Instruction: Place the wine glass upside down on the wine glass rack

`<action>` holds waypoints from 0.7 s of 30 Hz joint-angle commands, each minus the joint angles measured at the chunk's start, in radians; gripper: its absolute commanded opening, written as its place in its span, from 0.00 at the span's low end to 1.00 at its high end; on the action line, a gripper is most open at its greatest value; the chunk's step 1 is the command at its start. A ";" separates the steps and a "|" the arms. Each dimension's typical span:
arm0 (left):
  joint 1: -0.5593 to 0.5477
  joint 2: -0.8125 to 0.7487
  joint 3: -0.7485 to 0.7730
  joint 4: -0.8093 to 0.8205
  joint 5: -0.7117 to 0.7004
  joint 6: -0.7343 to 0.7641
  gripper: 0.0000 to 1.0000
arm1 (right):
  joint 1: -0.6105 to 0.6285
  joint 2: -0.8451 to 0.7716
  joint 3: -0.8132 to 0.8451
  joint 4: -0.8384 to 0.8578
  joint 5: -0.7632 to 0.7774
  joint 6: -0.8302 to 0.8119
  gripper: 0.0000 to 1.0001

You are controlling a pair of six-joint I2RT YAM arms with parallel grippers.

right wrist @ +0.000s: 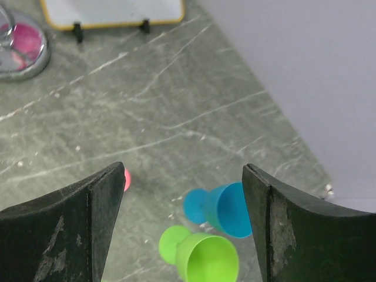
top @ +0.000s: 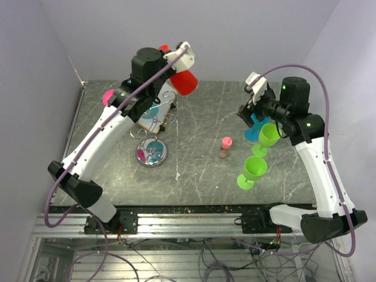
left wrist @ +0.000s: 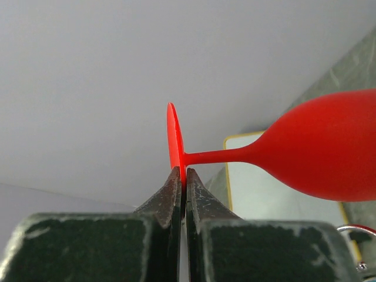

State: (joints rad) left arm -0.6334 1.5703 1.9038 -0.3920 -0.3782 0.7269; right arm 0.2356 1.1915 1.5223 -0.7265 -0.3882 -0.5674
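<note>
When viewed from the top camera, holds the red smooth-bowled wine glass [top: 187, 82] aloft past the far side of the silver wire wine glass rack [top: 152, 147], apart from its curled hooks. Reaches there with the left arm stretched long from its base, wrist raised, left gripper [top: 170, 53] beyond the rack's post. Holds the right arm folded well to the right of the rack, right gripper [top: 249, 104] pointing mostly sideways.

Through the left wrist camera, pinches only the thin rim of the glass's round foot, fingers [left wrist: 173, 194] pressed together on it. Has the stem level and the bowl out to the side, not yet mouth-down.

Through the right wrist camera, stands wide apart and grips nothing. Looks down on a blue glass [right wrist: 226, 208] and a green glass [right wrist: 205, 255] on the grey marbled surface [right wrist: 176, 100], well to the right of the rack's shiny base [right wrist: 23, 53].

To do this step well: roll the left wrist until the bowl hangs mouth-down, line the stem up with the open end of a hook arm, then slide in slowly so the foot rides on the wire. Mind the shallow edge grip, likely to let the glass pivot. Release only once seated.
</note>
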 commanded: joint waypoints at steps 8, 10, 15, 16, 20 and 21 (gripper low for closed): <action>-0.062 -0.001 -0.132 0.047 -0.121 0.281 0.07 | -0.007 -0.041 -0.204 0.087 -0.077 -0.028 0.80; -0.064 -0.007 -0.144 0.026 -0.110 0.290 0.07 | -0.009 -0.048 -0.235 0.101 -0.080 -0.028 0.80; -0.064 -0.020 -0.170 -0.020 -0.108 0.310 0.07 | -0.025 -0.068 -0.305 0.133 -0.103 -0.024 0.80; -0.064 -0.024 -0.175 -0.028 -0.107 0.309 0.07 | -0.030 -0.071 -0.314 0.135 -0.111 -0.022 0.80; -0.066 -0.037 -0.188 -0.058 -0.093 0.290 0.07 | -0.055 -0.088 -0.341 0.148 -0.138 -0.012 0.80; -0.066 -0.039 -0.191 -0.067 -0.093 0.281 0.07 | -0.063 -0.091 -0.346 0.150 -0.147 -0.010 0.80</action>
State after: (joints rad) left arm -0.6884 1.5761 1.7222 -0.4240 -0.4679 1.0145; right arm 0.2001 1.1343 1.1957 -0.6273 -0.4885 -0.5869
